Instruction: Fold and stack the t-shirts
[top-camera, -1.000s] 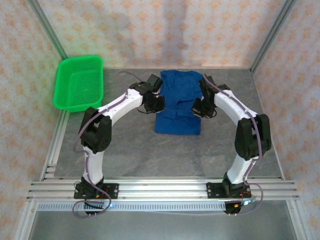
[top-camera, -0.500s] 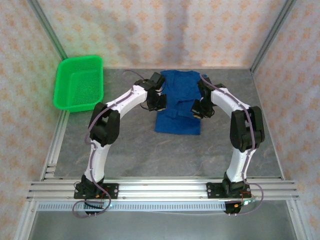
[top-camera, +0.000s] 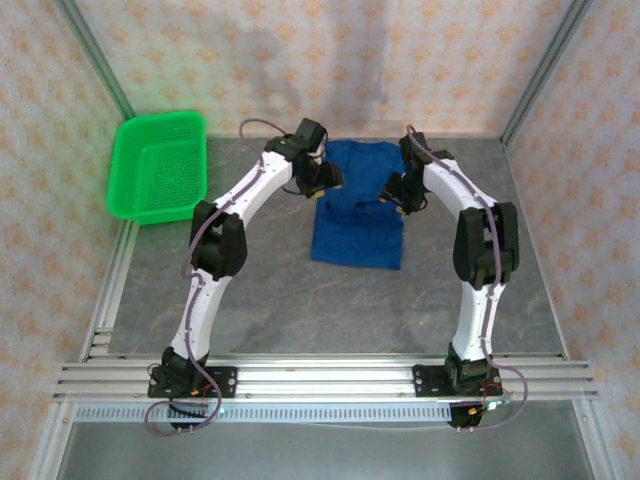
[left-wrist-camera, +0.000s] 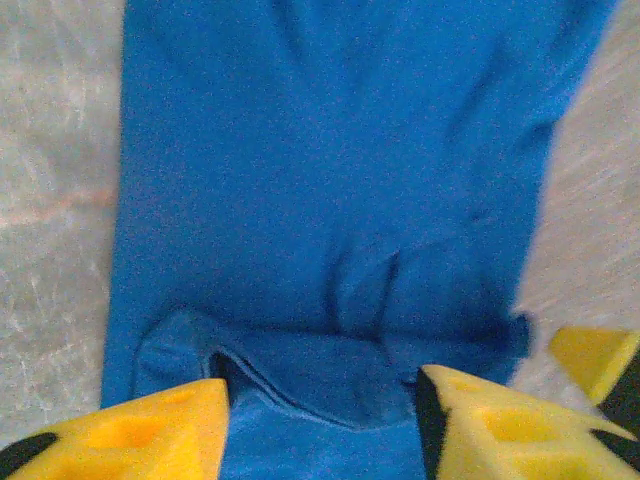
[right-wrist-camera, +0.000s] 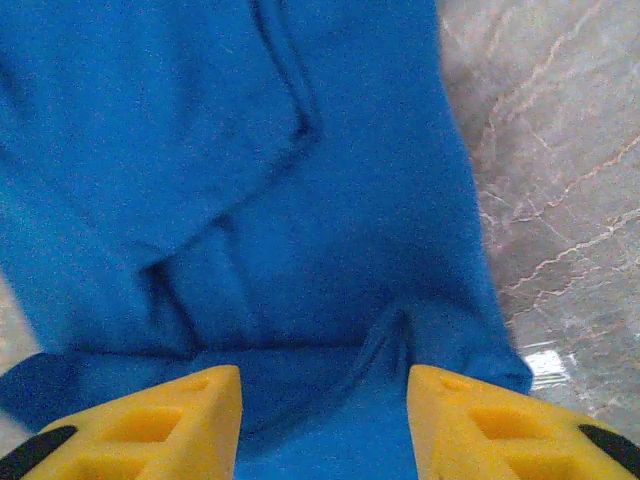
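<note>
Hanging low over the middle part of the royal-blue short-sleeved cloth t-shirt (top-camera: 358, 225), both tools have their jaws apart with nothing clamped. The left gripper (left-wrist-camera: 320, 405) shows its yellow fingers (left-wrist-camera: 130, 430) spread to a middling gap, and the right gripper (right-wrist-camera: 325, 400) stands about as wide. The shirt lies beneath and ahead of both, folded into a long strip on the grey stone-patterned table (top-camera: 300, 300), plain side up.

Trouble is likeliest in the cloth between the fingers. In the left wrist view a raised, rolled ridge of fabric runs straight across the gap, just ahead of the fingertips. A pad lifting away at a slant could snag that ridge and pull the fold open. Under the right gripper a tucked flap, probably a sleeve, ends in a loose edge ahead and to the left of the gap, and a pucker rises near the right finger. Dragging either one would skew the strip. Should the jaws close here, they might pinch several layers rather than one edge. Uneven motion of the two arms would twist the cloth. The green plastic mesh basket (top-camera: 165, 117) sits well off to the left gripper's outer side and poses no hazard.
</note>
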